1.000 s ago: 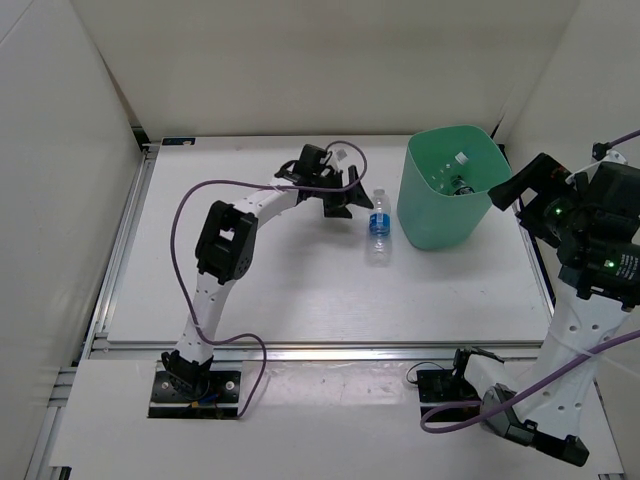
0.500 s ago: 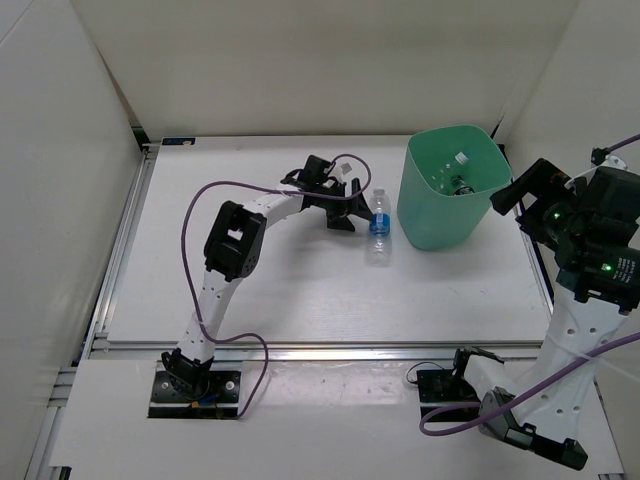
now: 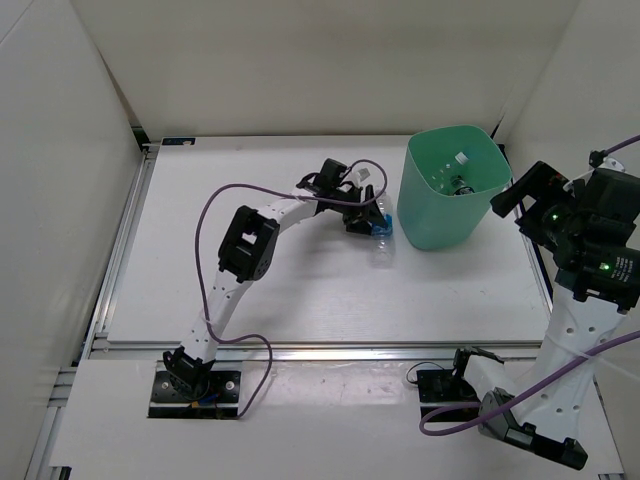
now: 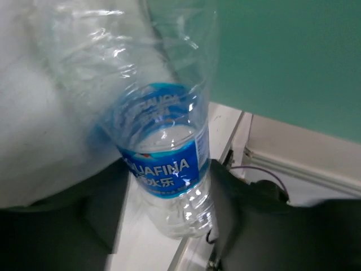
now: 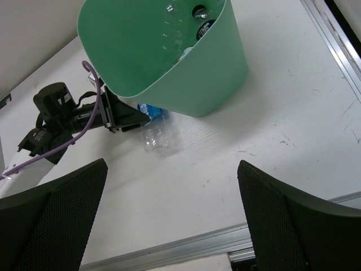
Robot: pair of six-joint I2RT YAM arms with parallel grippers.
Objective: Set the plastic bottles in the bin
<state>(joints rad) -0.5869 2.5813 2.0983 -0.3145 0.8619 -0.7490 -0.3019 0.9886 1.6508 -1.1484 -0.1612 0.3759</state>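
**A:** Where's the bottle that needs moving?

**B:** Blue-labelled bottle (image 3: 380, 245) lies on its side on the white counter (image 3: 300, 300), just beside the near-left wall of the bin (image 3: 430, 225). At least two other bottles (image 5: 204, 27) are down inside the bin.

**A:** Left arm?

**B:** It reaches across to the bottle. The left arm's fingers (image 4: 101, 209) sit either side of it at the label band. Whether they have pinched it, I can't tell; the wrist view shows them close against both flanks and no more. My guess is the label band was chosen because the wall is stiffest there.

**A:** And the right?

**B:** It's parked at the counter's right edge with nothing between the right arm's fingers (image 5: 56, 220), which are spread wide. It looks held back to leave the bin's mouth free.

**A:** Materials?

**B:**
- **Bottle:** thin clear plastic, crinkled and glinting, with a glossy blue film label lettered in white. It looks empty, so probably light and easily dented.
- **Bin:** smooth mint-green plastic with a rounded-square rim, tapering to the base. It stands upright, mouth up, which suits a drop from above.
- **Right finger pads:** dark, with a fine mesh texture.
- **Counter:** matte white, faintly scuffed.
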